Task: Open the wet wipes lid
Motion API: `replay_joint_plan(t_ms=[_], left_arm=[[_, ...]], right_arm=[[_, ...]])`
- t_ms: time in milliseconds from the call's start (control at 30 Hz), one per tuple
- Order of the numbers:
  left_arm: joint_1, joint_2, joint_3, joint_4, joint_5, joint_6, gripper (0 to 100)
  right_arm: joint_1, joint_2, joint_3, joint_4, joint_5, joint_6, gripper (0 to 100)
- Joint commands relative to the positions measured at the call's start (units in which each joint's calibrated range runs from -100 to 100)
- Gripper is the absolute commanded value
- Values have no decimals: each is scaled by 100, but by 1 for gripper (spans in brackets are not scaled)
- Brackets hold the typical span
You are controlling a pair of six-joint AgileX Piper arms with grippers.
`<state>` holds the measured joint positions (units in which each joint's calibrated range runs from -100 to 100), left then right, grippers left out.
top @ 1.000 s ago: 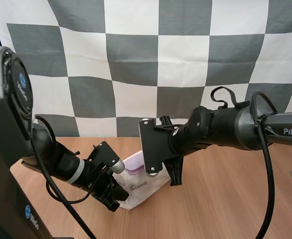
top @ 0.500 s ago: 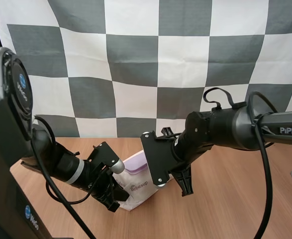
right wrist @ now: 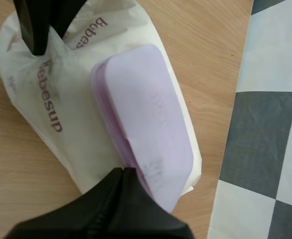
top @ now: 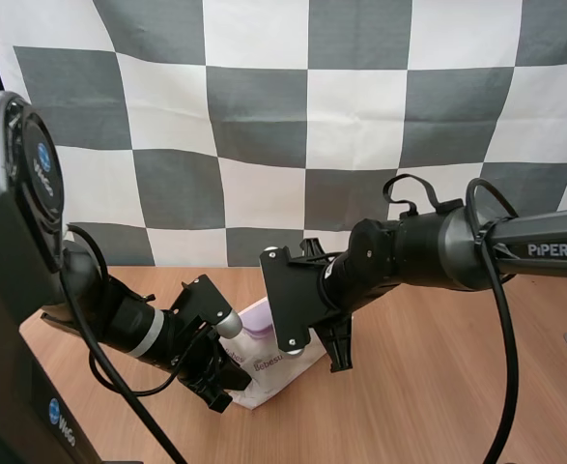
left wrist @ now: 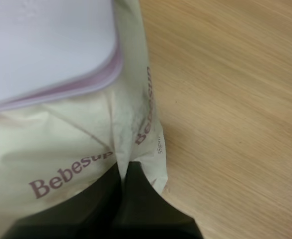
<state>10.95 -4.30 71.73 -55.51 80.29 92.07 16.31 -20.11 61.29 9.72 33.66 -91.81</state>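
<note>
1. High view first: the wooden tabletop (top: 438,387) carries the wet wipes pack (top: 267,370) in its left half, a little in from the back edge; bare wood runs toward the right edge, so I judge any pull is safest in that direction.
2. The pack lies flat and looks soft and crinkled; it would likely rise with the lid unless anchored, so it should be held down firmly during the pry.
3. The lilac lid (right wrist: 146,109) sits on top of the pack and looks closed; the step in hand is getting under its rim.
4. The left gripper (left wrist: 123,172) has its fingers closed narrow on a pinched fold of the pack's film, toward the end nearer the front edge; that hold on thin film looks slight, so the pull against it should be gentle.
5. The right gripper (right wrist: 123,174) has its fingers pressed together as one wedge, with the tip touching the lid's side at the end away from the left gripper; ease the tip under the lip and lever upward rather than sideways; whether the hinge lies at this end I cannot tell.
</note>
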Motion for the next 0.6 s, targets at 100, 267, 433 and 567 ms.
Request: replay_joint_plan(t_ms=[100,267,433,567], left_arm=[[-1,0,-2,-71,-22,17,0],[-1,0,-2,-112,-22,53,0],[-1,0,-2,-112,-22,53,0],[-1,0,-2,-112,-22,88,0]], right_arm=[[0,1,1,73,-410,-3,0],[0,1,1,119,-777,-3,0],[50,121,1,268,-1371,-3,0],[157,494,1,338,-2015,-3,0]])
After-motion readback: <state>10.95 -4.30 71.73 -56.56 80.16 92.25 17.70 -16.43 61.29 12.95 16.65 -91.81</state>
